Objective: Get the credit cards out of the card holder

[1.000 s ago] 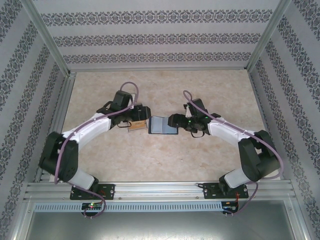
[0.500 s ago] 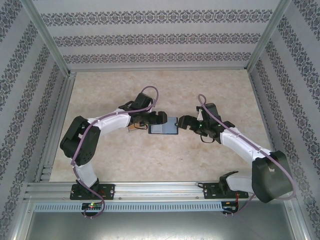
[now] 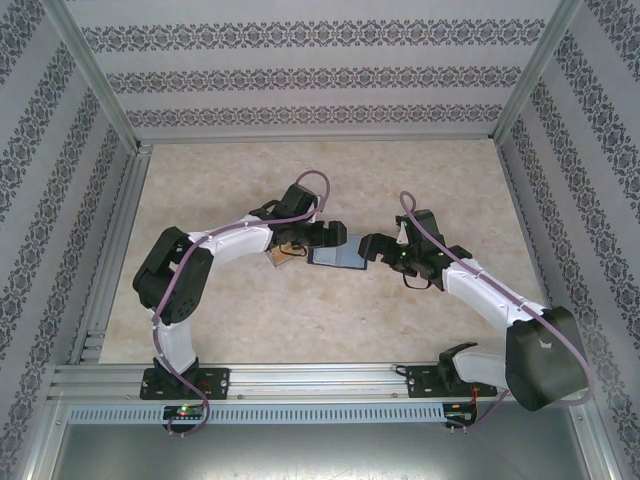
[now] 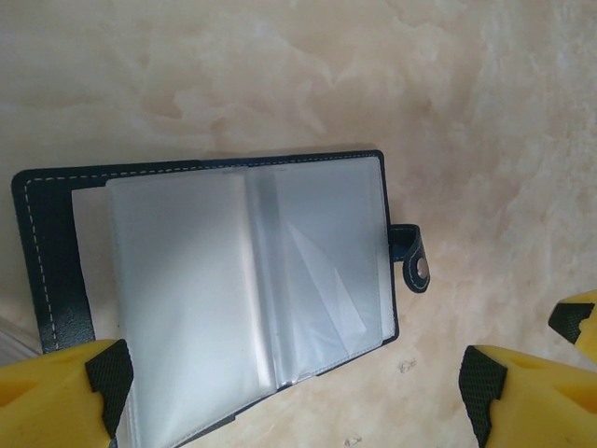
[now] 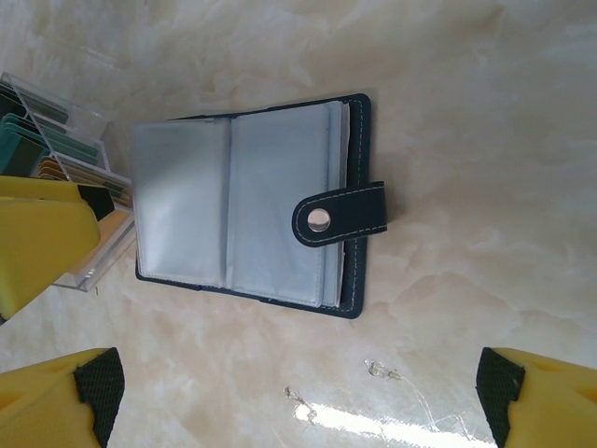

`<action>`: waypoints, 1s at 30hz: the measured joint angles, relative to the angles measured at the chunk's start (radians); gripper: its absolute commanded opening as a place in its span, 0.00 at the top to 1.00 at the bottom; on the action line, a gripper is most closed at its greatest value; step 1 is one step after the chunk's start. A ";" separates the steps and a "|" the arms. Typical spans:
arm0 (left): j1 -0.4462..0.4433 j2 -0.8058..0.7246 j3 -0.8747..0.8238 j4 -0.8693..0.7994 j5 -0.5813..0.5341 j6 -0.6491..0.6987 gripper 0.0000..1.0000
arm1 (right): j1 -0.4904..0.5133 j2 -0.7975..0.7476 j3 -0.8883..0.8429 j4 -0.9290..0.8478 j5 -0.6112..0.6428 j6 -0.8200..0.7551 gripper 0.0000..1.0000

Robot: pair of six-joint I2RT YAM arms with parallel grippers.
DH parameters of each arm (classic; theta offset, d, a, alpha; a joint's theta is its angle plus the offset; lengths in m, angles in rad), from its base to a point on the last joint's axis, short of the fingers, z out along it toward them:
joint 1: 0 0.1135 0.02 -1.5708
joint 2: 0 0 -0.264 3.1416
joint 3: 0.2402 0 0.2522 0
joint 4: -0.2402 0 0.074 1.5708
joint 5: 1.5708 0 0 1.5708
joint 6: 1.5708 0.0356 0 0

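Note:
The card holder [image 3: 336, 258] lies open and flat on the table, a dark navy case with pale see-through sleeves [image 4: 233, 280] [image 5: 244, 210]. Its snap tab [image 5: 338, 214] is folded over the sleeves in the right wrist view and sticks out sideways [image 4: 411, 258] in the left wrist view. The credit cards [image 5: 42, 149], teal, green and tan, sit stacked in a clear tray just left of the holder [image 3: 281, 256]. My left gripper [image 3: 327, 238] [image 4: 291, 383] hovers open over the holder's left half. My right gripper [image 3: 371, 246] [image 5: 294, 392] hovers open at its right edge. Nothing is held.
The marble-patterned table [image 3: 330, 330] lies bare in front of the holder. Patterned walls and metal frame posts [image 3: 120, 200] close it in. A yellow finger [image 5: 37, 238] of the other gripper shows beside the card tray.
My left arm has swung right from over the card tray to above the holder. The right arm has drawn back a little. The holder and the tray have turned slightly.

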 measured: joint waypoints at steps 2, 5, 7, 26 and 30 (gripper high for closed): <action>-0.004 -0.001 0.000 -0.005 -0.004 0.004 0.06 | 0.000 -0.001 -0.001 0.000 0.000 0.000 0.02; -0.009 -0.011 0.000 -0.040 -0.016 0.009 0.06 | 0.000 -0.001 -0.001 0.000 0.000 0.000 0.02; -0.009 -0.028 0.000 -0.073 -0.028 0.013 0.05 | 0.000 -0.001 -0.001 0.000 0.000 0.000 0.02; -0.081 0.071 0.077 -0.124 -0.003 0.019 0.07 | 0.000 -0.079 -0.032 -0.008 0.006 0.000 0.02; -0.081 0.123 0.095 -0.130 0.003 0.019 0.07 | -0.012 -0.127 -0.048 -0.017 0.015 0.001 0.02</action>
